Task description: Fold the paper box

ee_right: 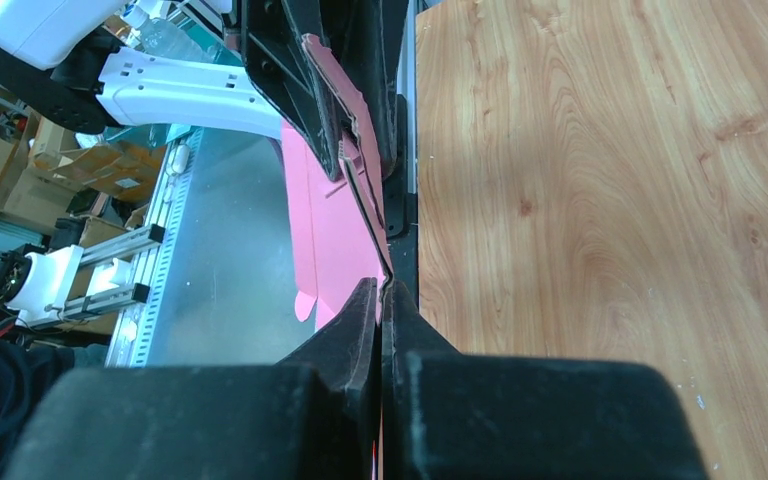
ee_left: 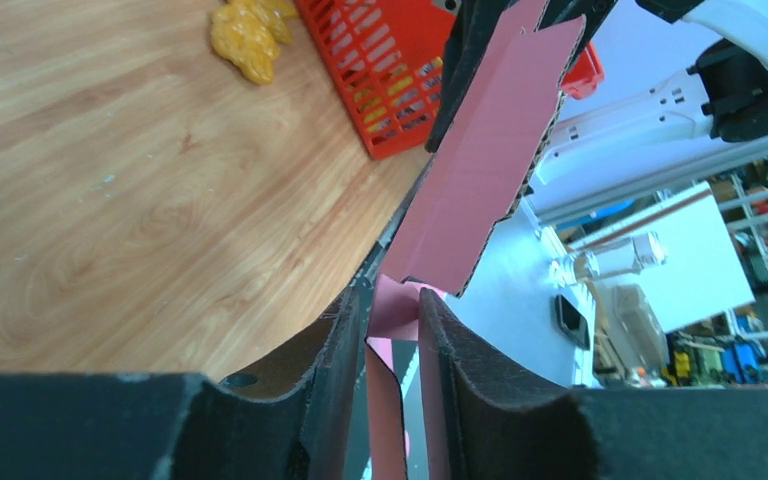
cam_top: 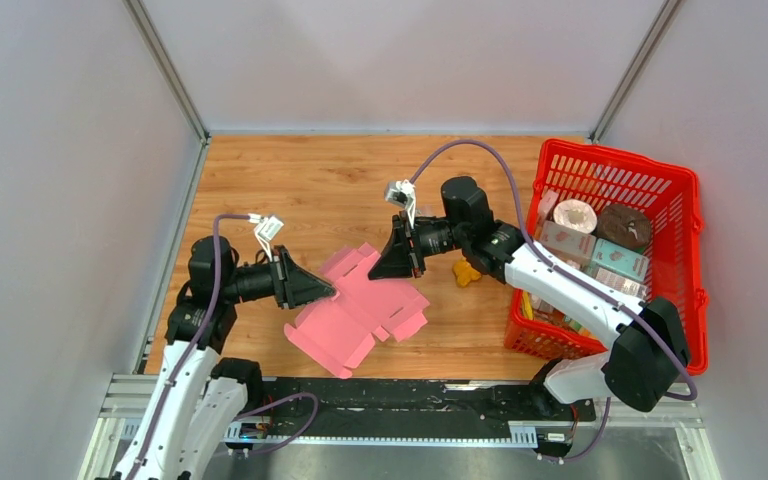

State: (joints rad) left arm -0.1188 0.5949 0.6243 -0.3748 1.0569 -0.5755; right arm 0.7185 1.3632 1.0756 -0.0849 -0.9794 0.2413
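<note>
top view: the paper box (cam_top: 360, 310), a pink flat cut-out with flaps, spreads between the two arms over the wooden table (cam_top: 300, 190); whether its near corner touches the wood, cannot tell; left gripper (cam_top: 328, 291) at its left edge, right gripper (cam_top: 385, 265) at its far edge; small yellow lump (cam_top: 466, 272) on the wood beside the red basket (cam_top: 610, 165), which holds cartons.

left wrist view: fingers stand either side of a pink flap; a dark gap shows between card and one pad; jaws parted, not pressing.

right wrist view: fingers drawn together, pinching the thin pink edge; the sheet runs away from the tips, edge-on.
</note>
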